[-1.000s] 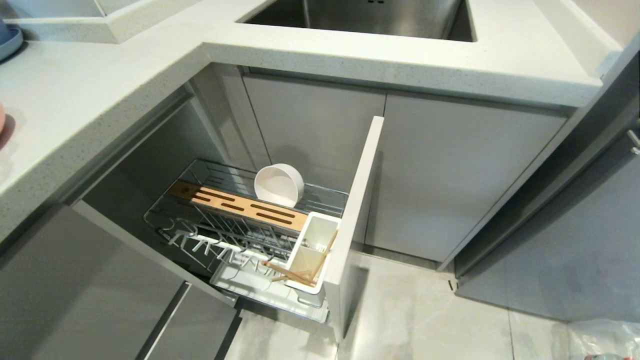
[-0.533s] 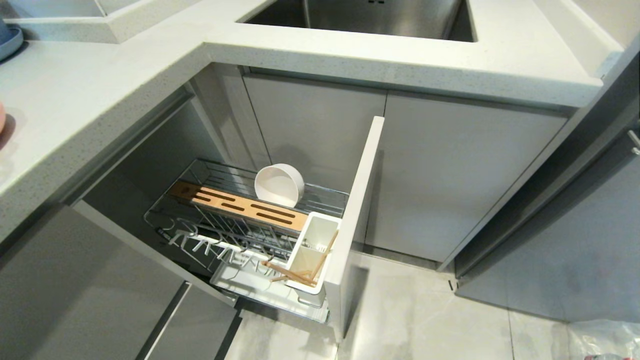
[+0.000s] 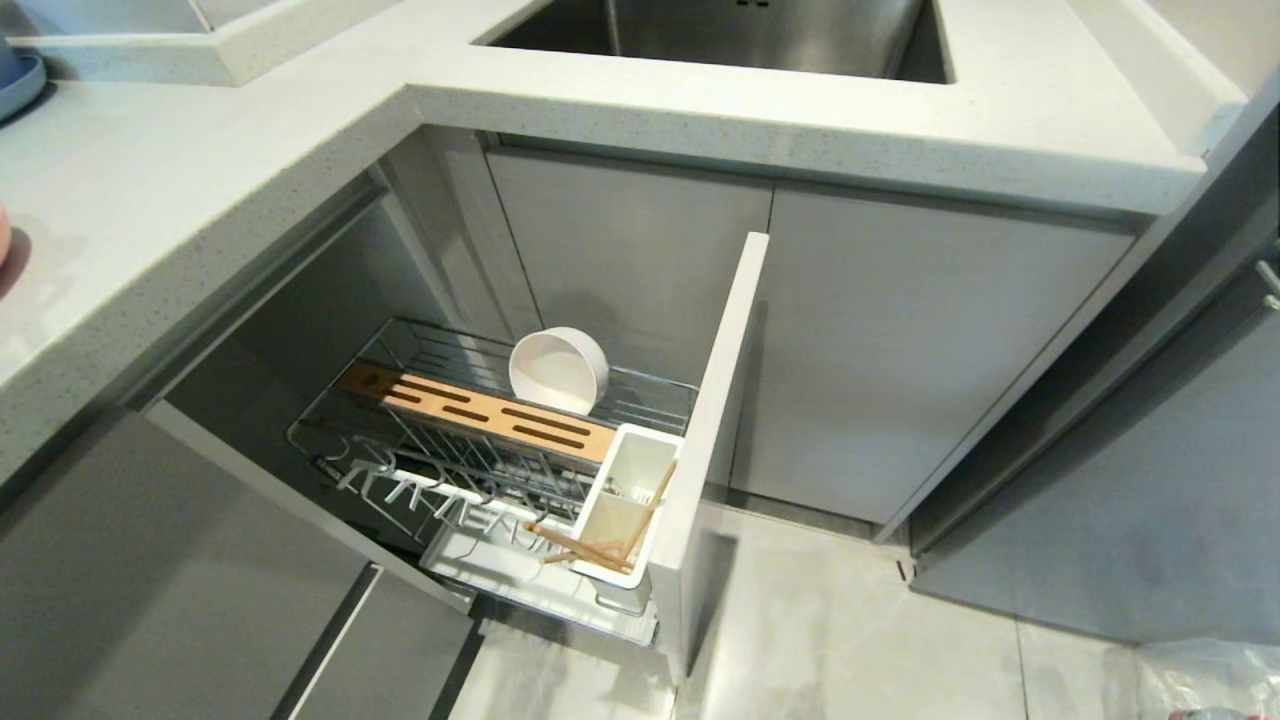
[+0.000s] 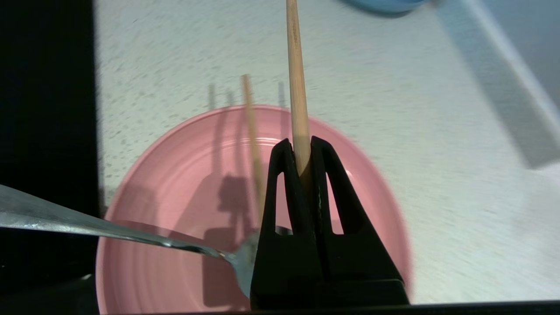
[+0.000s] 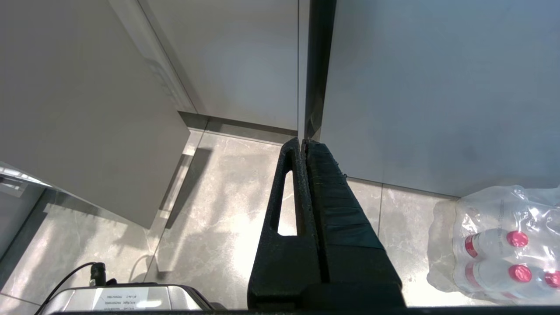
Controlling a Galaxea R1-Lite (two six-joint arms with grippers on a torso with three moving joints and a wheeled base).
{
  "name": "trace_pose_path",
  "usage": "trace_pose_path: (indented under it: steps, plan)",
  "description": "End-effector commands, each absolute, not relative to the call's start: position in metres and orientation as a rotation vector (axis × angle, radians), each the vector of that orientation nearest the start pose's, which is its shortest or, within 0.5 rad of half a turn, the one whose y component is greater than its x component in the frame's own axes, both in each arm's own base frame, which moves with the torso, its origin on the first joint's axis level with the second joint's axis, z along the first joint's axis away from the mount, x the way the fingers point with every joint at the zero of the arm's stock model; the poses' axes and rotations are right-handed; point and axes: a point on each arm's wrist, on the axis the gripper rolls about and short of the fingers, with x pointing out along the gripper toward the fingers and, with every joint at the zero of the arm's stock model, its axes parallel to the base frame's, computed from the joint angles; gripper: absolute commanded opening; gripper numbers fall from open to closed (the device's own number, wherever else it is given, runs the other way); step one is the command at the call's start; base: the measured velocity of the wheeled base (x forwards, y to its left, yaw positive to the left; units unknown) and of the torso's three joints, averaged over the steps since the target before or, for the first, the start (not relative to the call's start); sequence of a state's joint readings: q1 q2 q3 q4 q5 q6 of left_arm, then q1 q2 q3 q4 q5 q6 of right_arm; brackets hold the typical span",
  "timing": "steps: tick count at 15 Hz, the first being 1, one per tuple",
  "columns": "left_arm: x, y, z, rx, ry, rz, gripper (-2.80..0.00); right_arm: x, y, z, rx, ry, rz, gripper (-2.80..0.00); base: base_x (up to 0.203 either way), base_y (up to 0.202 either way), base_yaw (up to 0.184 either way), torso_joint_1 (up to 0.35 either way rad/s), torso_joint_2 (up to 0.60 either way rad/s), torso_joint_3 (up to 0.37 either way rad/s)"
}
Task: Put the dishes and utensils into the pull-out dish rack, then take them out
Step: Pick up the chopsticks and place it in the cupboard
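The pull-out dish rack [image 3: 440, 355] stands drawn out from under the counter. A cream-white bowl [image 3: 558, 370] leans on its side behind the orange-wood strip [image 3: 470, 405]. Wooden chopsticks [image 3: 580, 545] lie in the white utensil cup [image 3: 630, 480]. In the left wrist view my left gripper [image 4: 299, 144] is shut on one chopstick [image 4: 295, 65], held above a pink bowl [image 4: 175, 175] on the countertop. A second chopstick [image 4: 250, 122] and the metal spoon [image 4: 109, 229] rest in that pink bowl. My right gripper [image 5: 304, 142] hangs shut and empty above the floor.
The rack's tall pale cabinet front [image 3: 715, 400] juts out over the tiled floor. A steel sink [image 3: 750, 30] is set in the speckled counter [image 3: 200, 180]. A blue plate [image 3: 20, 85] sits at the counter's far left. A shrink-wrapped pack of bottles [image 5: 494, 240] lies on the floor.
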State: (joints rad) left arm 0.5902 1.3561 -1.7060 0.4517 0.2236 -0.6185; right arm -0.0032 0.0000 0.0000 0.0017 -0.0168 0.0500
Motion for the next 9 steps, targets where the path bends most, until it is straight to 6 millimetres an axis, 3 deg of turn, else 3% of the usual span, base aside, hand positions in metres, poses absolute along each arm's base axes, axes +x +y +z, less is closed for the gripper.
trace_pose_path:
  steps: [1, 5, 9]
  plan:
    - [0.126, 0.087, 0.425, -0.589, -0.208, 0.779, -2.80, -0.023, 0.000, 0.075, 0.051, 0.003, -0.020, -2.80, 0.000, 0.000, 0.000, 0.000, 0.00, 0.000]
    - [0.098, 0.047, 0.445, -0.513, -0.258, 0.569, -2.80, -0.023, 0.000, 0.075, 0.051, 0.003, -0.020, -2.80, 0.000, 0.000, 0.000, 0.000, 0.00, 0.000]
    - [0.070, 0.016, 0.453, -0.360, -0.294, 0.321, -2.80, -0.023, 0.000, 0.075, 0.051, 0.003, -0.020, -2.80, 0.000, 0.000, 0.000, 0.000, 0.00, 0.000]
